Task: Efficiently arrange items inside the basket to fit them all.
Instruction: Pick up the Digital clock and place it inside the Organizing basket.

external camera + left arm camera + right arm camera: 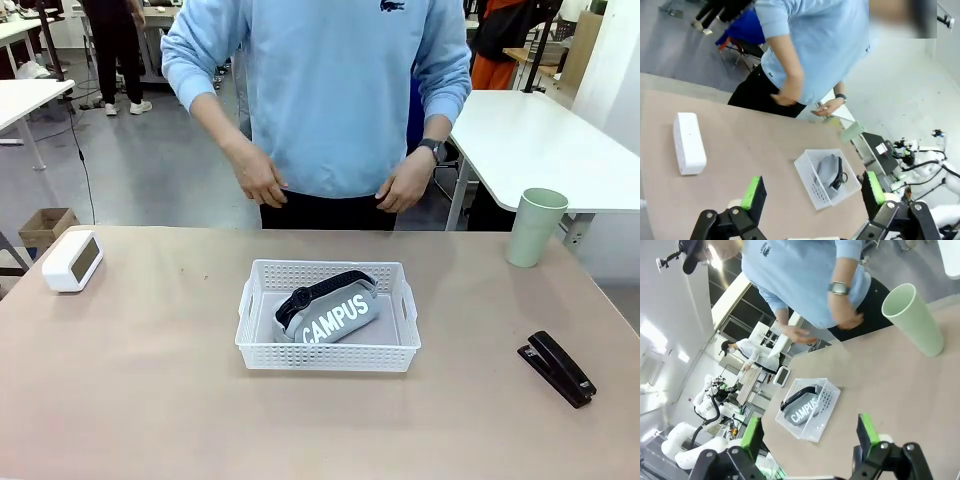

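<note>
Basket (pixel 328 357) sits mid-table, w/ the pouch (pixel 335 318) lying inside on a diagonal, strap up, taking most of the floor. The other 3 items are outside on the table (pixel 150 400): box (pixel 72 261) far left, cup (pixel 535 227) upright far right, stapler (pixel 557 368) near right, all well apart from the basket. Person stands at the far edge, hands (pixel 262 178) at the waist, off the table. Left gripper (pixel 811 190) hangs high over the left side, jaws wide, nothing held; right gripper (pixel 809 431) is likewise wide and empty above the right side. Looks like an early step, approx. 1 of 4 packed. Next move prob. calls for nudging the pouch along one wall to free space, then picking the nearest item per arm: box for left, stapler for right. The cup is the bulky one, so it likely needs a corner or laying down.
</note>
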You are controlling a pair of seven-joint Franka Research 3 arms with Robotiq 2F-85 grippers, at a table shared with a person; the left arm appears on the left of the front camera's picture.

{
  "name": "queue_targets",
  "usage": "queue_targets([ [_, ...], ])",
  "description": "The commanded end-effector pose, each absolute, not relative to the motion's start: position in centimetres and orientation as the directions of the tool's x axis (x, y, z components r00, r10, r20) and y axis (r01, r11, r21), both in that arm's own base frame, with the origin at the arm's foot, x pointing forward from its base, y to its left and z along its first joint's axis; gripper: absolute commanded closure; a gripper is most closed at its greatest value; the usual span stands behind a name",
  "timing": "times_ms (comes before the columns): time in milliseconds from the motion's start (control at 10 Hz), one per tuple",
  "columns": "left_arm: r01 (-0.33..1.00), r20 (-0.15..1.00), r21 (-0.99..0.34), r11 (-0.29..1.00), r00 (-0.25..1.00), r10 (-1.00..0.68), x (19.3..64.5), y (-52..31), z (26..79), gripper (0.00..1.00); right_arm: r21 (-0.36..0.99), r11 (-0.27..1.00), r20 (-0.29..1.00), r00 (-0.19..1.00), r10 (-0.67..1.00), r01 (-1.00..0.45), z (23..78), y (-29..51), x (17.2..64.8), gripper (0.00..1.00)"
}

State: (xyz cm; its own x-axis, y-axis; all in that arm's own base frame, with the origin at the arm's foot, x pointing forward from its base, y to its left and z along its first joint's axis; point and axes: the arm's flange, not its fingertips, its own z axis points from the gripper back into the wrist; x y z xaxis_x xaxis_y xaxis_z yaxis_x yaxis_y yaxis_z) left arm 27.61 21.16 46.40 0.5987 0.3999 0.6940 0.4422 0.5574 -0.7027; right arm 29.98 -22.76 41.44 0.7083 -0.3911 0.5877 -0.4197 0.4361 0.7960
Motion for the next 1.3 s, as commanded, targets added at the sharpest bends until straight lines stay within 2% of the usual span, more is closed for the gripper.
queue_targets([
  [0, 0.483, 0.725, -0.658, 0.577, 0.612, 0.315, 27.2, 20.6, 46.7, 0.00, 0.758, 0.461, 0.636, 0.681, -0.362, -0.462, 42.8, -22.5, 29.1, 0.00],
  [800, 0.461, 0.706, -0.673, 0.579, 0.635, 0.315, 27.0, 20.5, 46.6, 0.00, 0.758, 0.461, 0.636, 0.681, -0.362, -0.462, 42.8, -22.5, 29.1, 0.00],
  [1000, 0.376, 0.654, -0.538, 0.755, 0.751, 0.092, 29.7, 17.3, 48.9, 0.00, 0.758, 0.461, 0.636, 0.681, -0.362, -0.462, 42.8, -22.5, 29.1, 0.00],
  [1100, 0.320, 0.593, -0.424, 0.847, 0.805, -0.008, 31.6, 15.6, 50.3, 0.00, 0.758, 0.461, 0.636, 0.681, -0.362, -0.462, 42.8, -22.5, 29.1, 0.00],
  [1200, 0.317, 0.530, -0.315, 0.894, 0.841, -0.111, 33.6, 14.0, 51.0, 0.00, 0.758, 0.461, 0.636, 0.681, -0.362, -0.462, 42.8, -22.5, 29.1, 0.00],
])
